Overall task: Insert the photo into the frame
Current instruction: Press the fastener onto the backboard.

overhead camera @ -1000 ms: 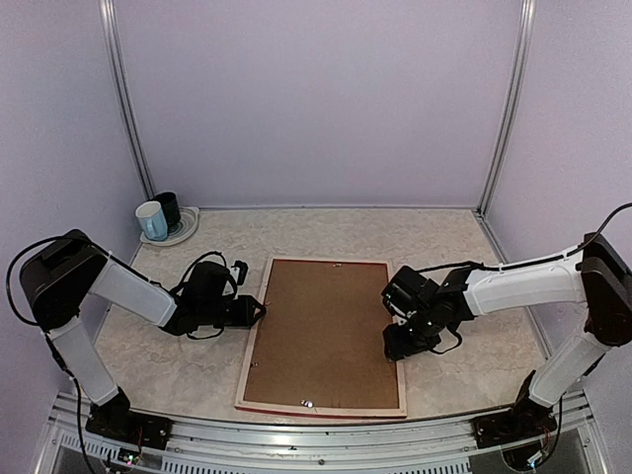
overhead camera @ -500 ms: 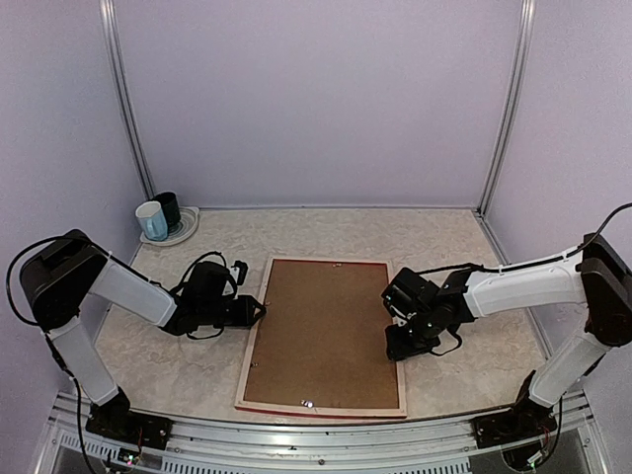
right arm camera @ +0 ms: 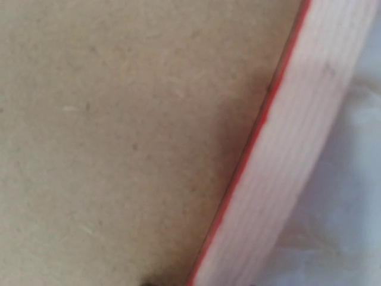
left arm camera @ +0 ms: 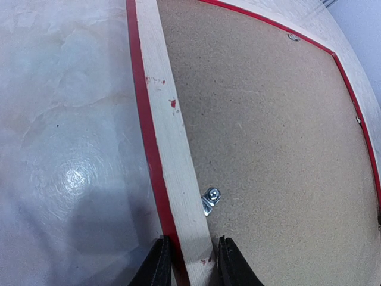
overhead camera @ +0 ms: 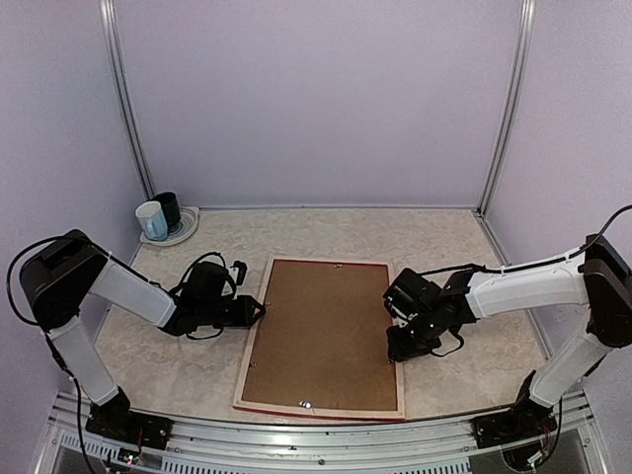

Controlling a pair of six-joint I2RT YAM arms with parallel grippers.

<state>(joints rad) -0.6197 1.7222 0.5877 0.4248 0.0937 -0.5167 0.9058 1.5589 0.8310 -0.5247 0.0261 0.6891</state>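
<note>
Tabletop [overhead camera: 464, 237]: left tool [overhead camera: 259, 311] and right tool [overhead camera: 396, 350] flank the frame [overhead camera: 248, 360] (forearms low).

Plain lilac walls [overhead camera: 316, 99] close the space on three sides, joined at the back corners by slim metal uprights [overhead camera: 126, 109] (one on each side). The table [overhead camera: 326, 232] has a pale, marbled top with a soft patch of reflected light [left arm camera: 68, 179], and a ribbed aluminium rail [overhead camera: 296, 434] runs along its near edge. In the far left corner a light-blue mug [overhead camera: 151, 220] and a dark mug [overhead camera: 169, 208] stand on a small plate [overhead camera: 190, 229].
</note>
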